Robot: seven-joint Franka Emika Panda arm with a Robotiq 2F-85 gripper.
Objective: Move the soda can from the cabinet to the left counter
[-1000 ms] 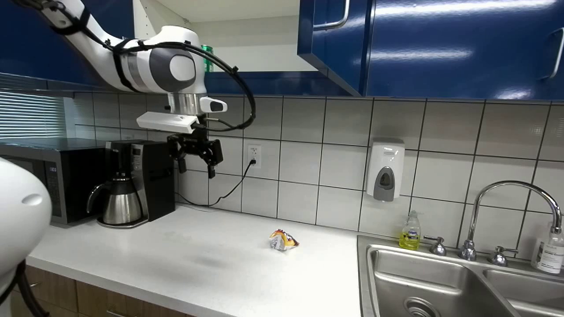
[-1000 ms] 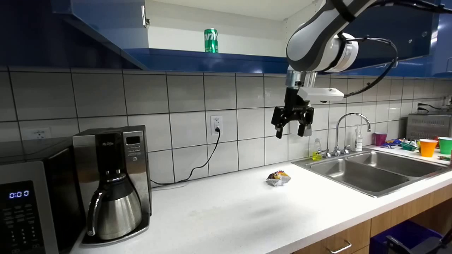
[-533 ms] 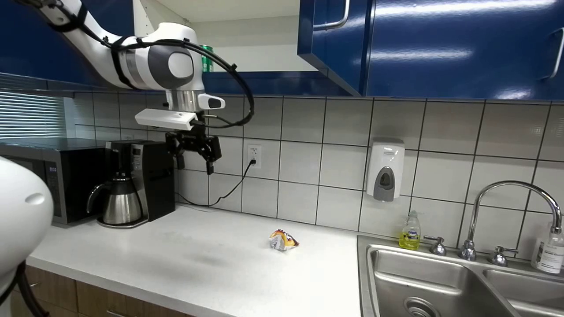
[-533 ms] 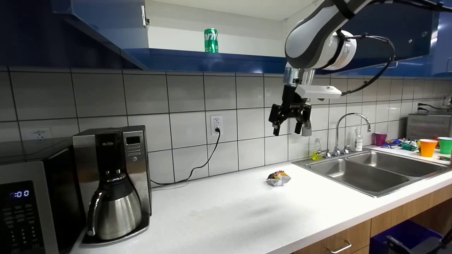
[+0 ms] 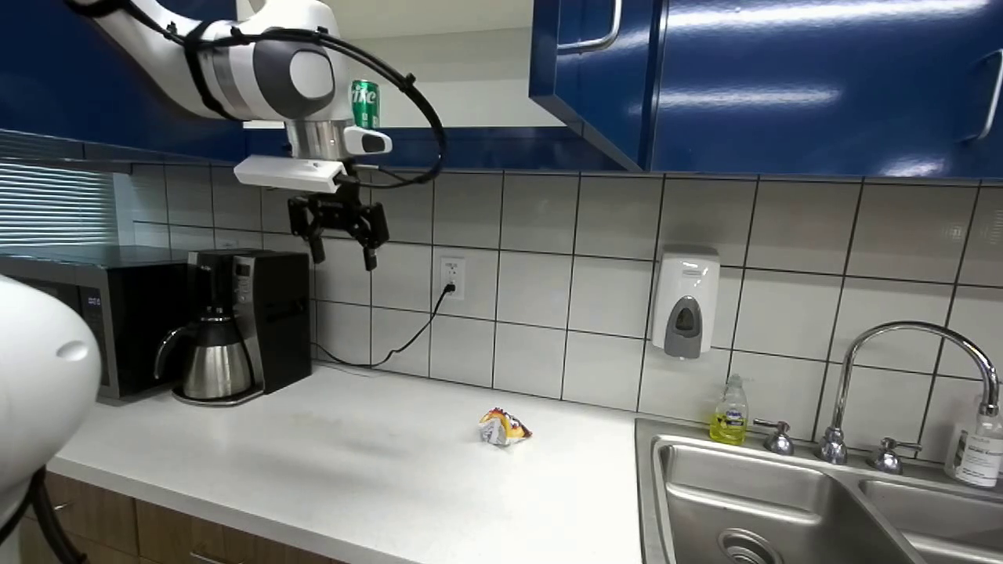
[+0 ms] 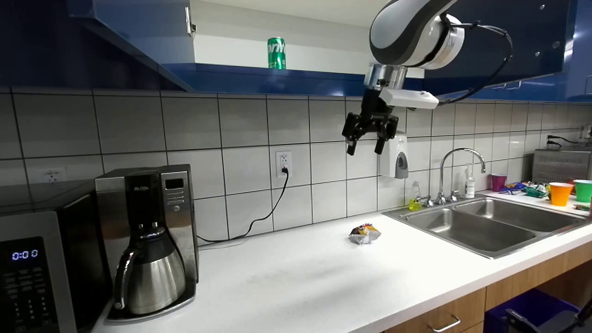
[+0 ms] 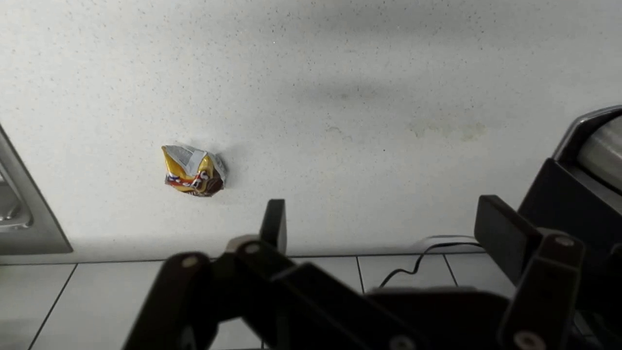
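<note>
Green cylindrical metal soda can (image 6: 276, 53) with white lettering is stood upright inside the blue cabinet (image 6: 231, 79) with white interior, as seen in both exterior views; in an exterior view it is partly covered by the white-and-grey jointed robot arm (image 5: 313, 74). Black two-fingered gripper (image 6: 366, 149) is held in mid-air, pointed down, below the line of the cabinet's bottom edge, well apart from the can. It is released: white speckled counter (image 7: 301, 160) and white tiled wall (image 5: 541, 211) are seen between the spread fingers (image 7: 274, 221) in the wrist view. On the counter, crumpled yellow, brown and silver foil snack bag (image 6: 364, 234) is placed between black-and-silver coffee maker (image 6: 185, 217) with steel carafe (image 6: 155, 277) and double-basin stainless-steel sink (image 5: 649, 489). Black microwave (image 6: 51, 259) is set beside the coffee maker. White-and-grey plastic soap dispenser (image 5: 686, 301) is mounted on the wall.
</note>
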